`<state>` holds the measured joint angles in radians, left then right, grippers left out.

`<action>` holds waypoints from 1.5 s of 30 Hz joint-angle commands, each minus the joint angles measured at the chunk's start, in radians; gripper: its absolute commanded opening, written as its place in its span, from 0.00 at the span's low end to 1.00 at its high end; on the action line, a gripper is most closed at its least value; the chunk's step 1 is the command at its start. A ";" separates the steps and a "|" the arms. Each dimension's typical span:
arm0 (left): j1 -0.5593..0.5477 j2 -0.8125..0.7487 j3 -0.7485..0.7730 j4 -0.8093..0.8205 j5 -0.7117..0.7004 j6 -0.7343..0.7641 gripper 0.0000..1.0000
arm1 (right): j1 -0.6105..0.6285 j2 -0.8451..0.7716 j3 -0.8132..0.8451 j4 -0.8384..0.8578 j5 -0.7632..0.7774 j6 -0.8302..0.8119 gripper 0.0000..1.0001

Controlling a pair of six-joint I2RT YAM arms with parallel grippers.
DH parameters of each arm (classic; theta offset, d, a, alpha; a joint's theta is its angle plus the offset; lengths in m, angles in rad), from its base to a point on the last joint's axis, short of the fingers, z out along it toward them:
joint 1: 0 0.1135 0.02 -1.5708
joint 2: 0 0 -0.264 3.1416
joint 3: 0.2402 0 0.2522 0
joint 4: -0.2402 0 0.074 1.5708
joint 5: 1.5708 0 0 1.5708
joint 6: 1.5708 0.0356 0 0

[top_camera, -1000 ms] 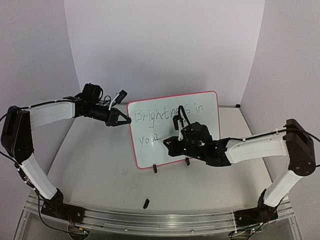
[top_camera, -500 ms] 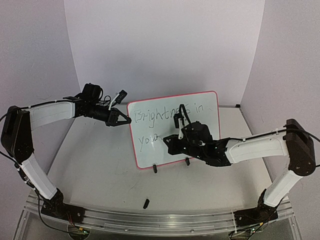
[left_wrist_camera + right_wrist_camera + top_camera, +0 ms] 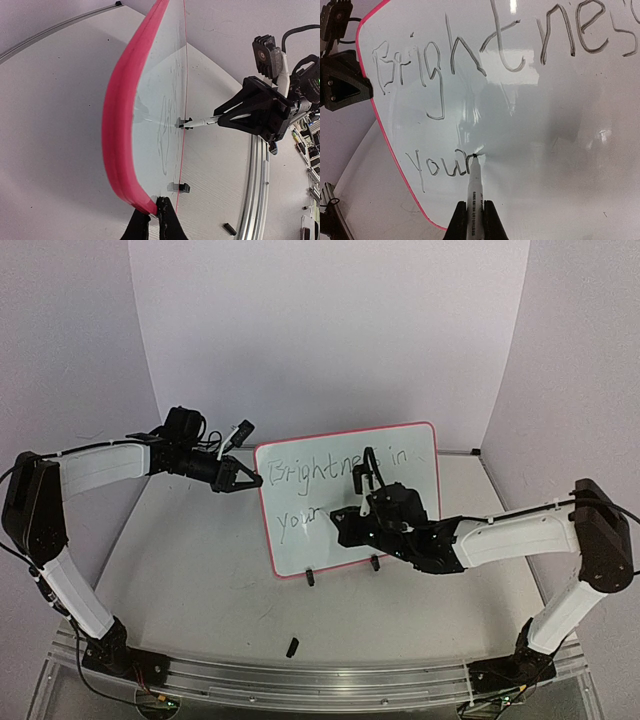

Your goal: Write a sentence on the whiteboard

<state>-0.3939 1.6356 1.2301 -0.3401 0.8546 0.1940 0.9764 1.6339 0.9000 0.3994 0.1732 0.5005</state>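
The whiteboard [image 3: 300, 540] stands upright on the table, with a red-pink frame. The sentence [image 3: 315, 470] reads "Brightness in" on top and "your" [image 3: 437, 167] below. My left gripper [image 3: 243, 480] is shut on the board's left frame edge, and the left wrist view shows the pinch [image 3: 154, 214] on the frame [image 3: 120, 125]. My right gripper [image 3: 345, 525] is shut on a white-barrelled marker [image 3: 474, 185]. The marker's tip touches the board just right of the "r". In the right wrist view the jaws [image 3: 475, 212] clamp the barrel. The marker also shows in the left wrist view [image 3: 200, 122].
Two black clip feet [image 3: 311, 578] [image 3: 375, 562] hold the board up. A small black marker cap [image 3: 292, 646] lies on the table in front of it. An aluminium rail [image 3: 300, 675] runs along the near edge. White backdrop walls close in the back and sides.
The right gripper has shifted the marker slightly right, and the lower word has grown from "you" to "your". The left gripper and the board have not moved.
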 commanded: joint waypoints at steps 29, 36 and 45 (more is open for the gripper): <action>-0.036 -0.007 -0.001 -0.039 -0.097 0.121 0.00 | -0.113 -0.235 -0.107 -0.003 -0.286 -0.089 0.00; -0.037 -0.009 -0.003 -0.036 -0.107 0.121 0.00 | -0.182 -0.243 -0.167 0.045 -0.329 -0.062 0.00; -0.038 -0.008 -0.003 -0.039 -0.111 0.123 0.00 | -0.186 -0.176 -0.144 0.077 -0.308 -0.050 0.00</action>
<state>-0.4095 1.6314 1.2304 -0.3317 0.8421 0.1944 0.7925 1.4243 0.7290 0.4279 -0.1386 0.4351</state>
